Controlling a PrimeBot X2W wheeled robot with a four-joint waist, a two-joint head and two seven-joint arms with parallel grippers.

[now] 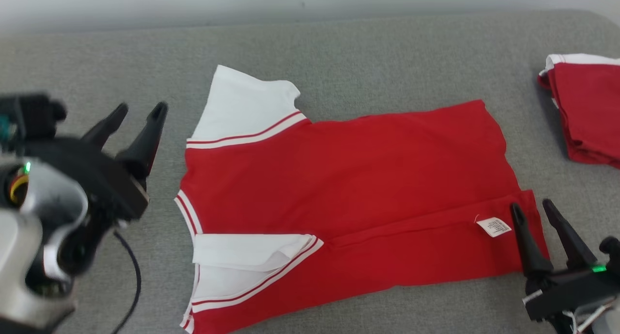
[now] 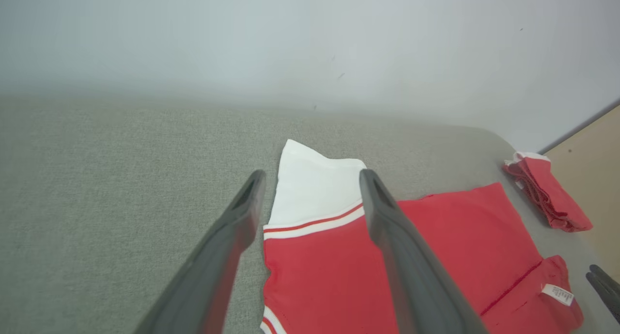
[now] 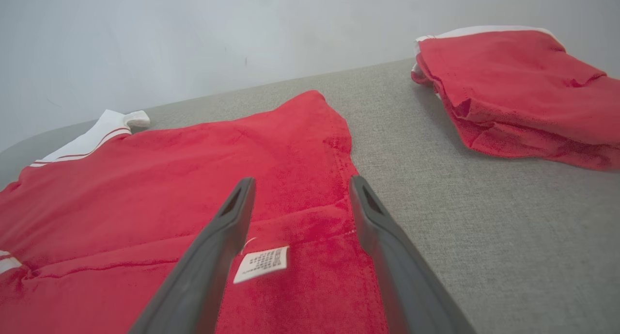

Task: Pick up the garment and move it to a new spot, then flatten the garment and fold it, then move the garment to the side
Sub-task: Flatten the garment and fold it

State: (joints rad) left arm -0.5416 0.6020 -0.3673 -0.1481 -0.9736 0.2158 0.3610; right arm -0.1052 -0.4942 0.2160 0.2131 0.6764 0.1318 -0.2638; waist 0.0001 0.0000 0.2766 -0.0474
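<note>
On the grey fabric-covered table, head view: red short-sleeved shirt w/ white striped sleeves lies flat at centre, near edge folded over. Left claw just left of it, spread, empty. Right claw spread at the hem corner, by a white label. Left wrist: far sleeve seen between the fingers. Right wrist: folded red cloth pile well apart from the hem.

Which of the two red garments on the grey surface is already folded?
The red bundle with a white edge at the far right, compact and layered; the red shirt with white sleeves in the middle lies spread out.
</note>
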